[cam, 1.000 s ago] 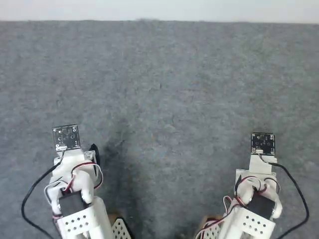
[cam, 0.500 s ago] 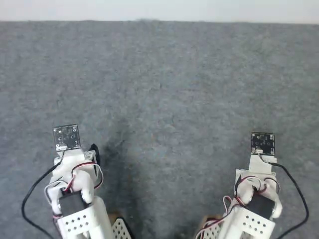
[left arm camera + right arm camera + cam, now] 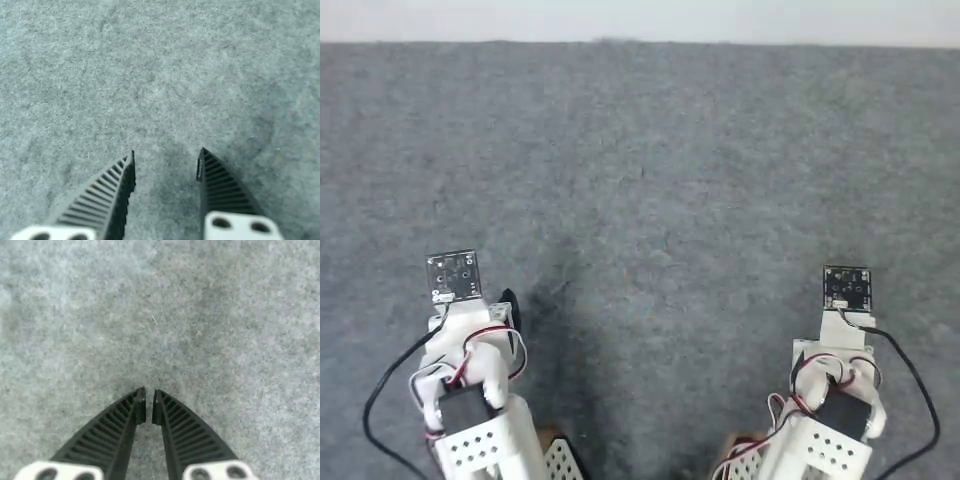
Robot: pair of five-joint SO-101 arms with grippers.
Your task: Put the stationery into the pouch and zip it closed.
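1. The left hand (image 3: 167,152) hangs low over the grey felt of the desk (image 3: 650,150); its ribbed fingers (image 3: 112,195) are spread apart and grasp nothing; released like this, it looks ready for a first pick rather than busy with one.
2. The right hand (image 3: 148,390) is clenched down to a thin slit between its tips, with nothing caught there; it also points down at the felt.
3. In the high view the left arm (image 3: 470,380) and the right arm (image 3: 835,390) sit folded back at the near edge of the desk, well apart, one to each side; I judge this a parked pose, held back so that neither blocks the other's reach toward the middle.
4. I cannot tell from these views where the pouch and the stationery lie; neither hand holds either.
5. I judge the task to be at its very start; the right hand would have to open before it could take anything; one hand will probably need to steady the pouch while the other feeds it and pulls the zip.
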